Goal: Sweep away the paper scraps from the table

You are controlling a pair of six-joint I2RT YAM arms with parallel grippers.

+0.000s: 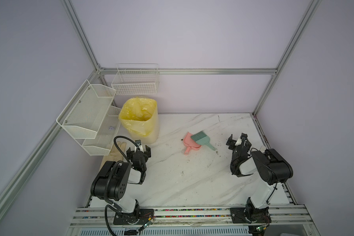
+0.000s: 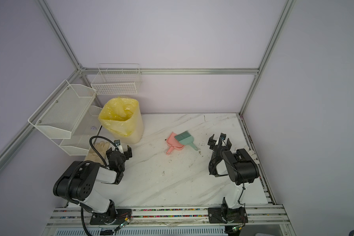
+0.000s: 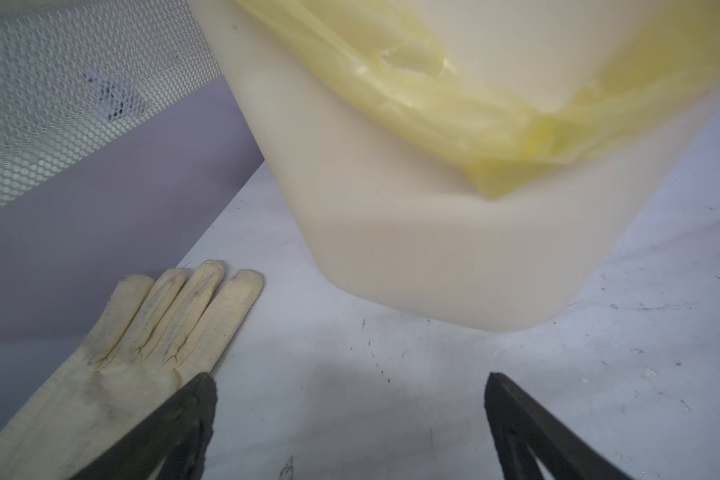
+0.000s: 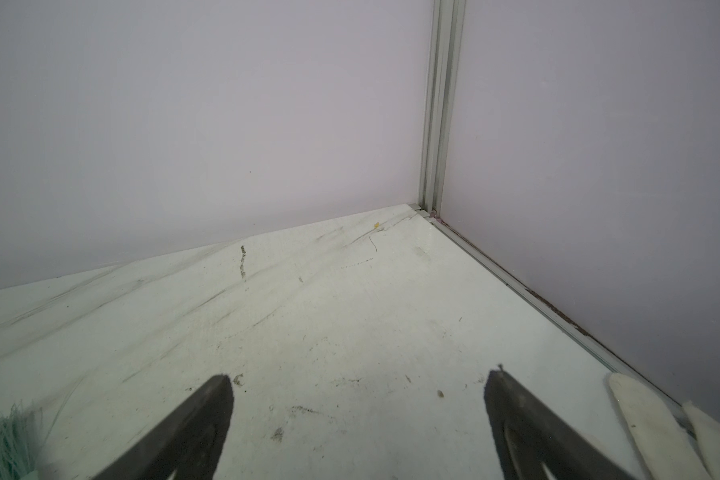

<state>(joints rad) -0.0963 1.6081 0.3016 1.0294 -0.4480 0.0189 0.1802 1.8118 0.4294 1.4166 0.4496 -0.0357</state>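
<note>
Since no scraps show on the table (image 1: 192,183), only one lilac wad (image 1: 110,128) in the rack (image 1: 84,114) beyond its left edge, and left gripper (image 1: 138,151) and right gripper (image 1: 237,141) gape empty, brush (image 1: 200,138) lying on dustpan (image 1: 186,143) mid-table, the job looks done: park clear of bin (image 1: 149,135) and glove (image 1: 114,153).

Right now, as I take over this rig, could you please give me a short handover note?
Left gripper: open, empty, beside the bin.
Right gripper: open, empty, right of the green brush.
The brush lies across the pink dustpan, in the middle of the table.
Done, it seems: no paper scraps show on the table.
Left: a lilac bit in the mesh rack may be a scrap; check it.
</note>
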